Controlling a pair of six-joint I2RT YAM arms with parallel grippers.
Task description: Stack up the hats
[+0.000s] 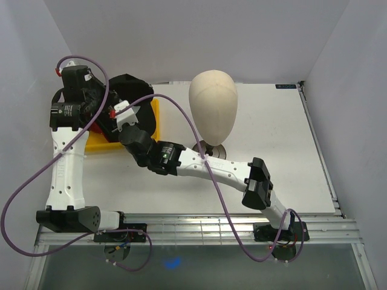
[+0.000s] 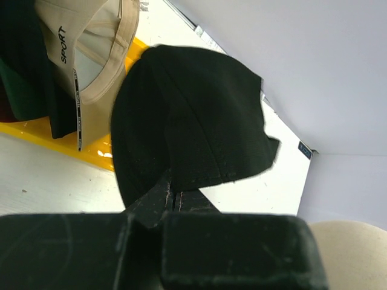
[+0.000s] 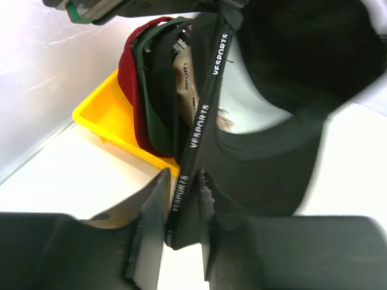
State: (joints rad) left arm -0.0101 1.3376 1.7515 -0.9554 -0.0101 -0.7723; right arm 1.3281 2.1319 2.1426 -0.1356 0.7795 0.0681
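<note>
Two grippers meet at one hat at the far left of the table [image 1: 272,151], above a yellow tray [image 1: 100,144]. I am describing a black cap [image 2: 193,115] held up between both arms. The left gripper [image 2: 172,193] is fully closed, pinching the cap's fabric edge at a seam, so the crown rises away from its fingers towards the back wall. The right gripper [image 3: 181,199] reaches across from the right side. Its jaws stand narrow, one on each side of the cap's rim band, which carries white lettering, and they look to be pinching it. The band's long axis runs straight out from the right fingers, up and away, with the open underside and the curved brim lying to their right. Beyond and left of those fingers, the rest of the stack sits nested on edge in the tray: a red cap [image 3: 130,90] outermost, then a dark green cap [image 3: 154,103], a dark one and a tan cap [image 2: 97,54] beside the black one. The left arm is the nearer one to the tray; the right arm is stretched out long to get there. My judgement is that the coming move depends on carrying the black cap sideways towards that nested stack, opening facing it. A beige mannequin head [image 1: 213,106] stands well apart to the right.
</note>
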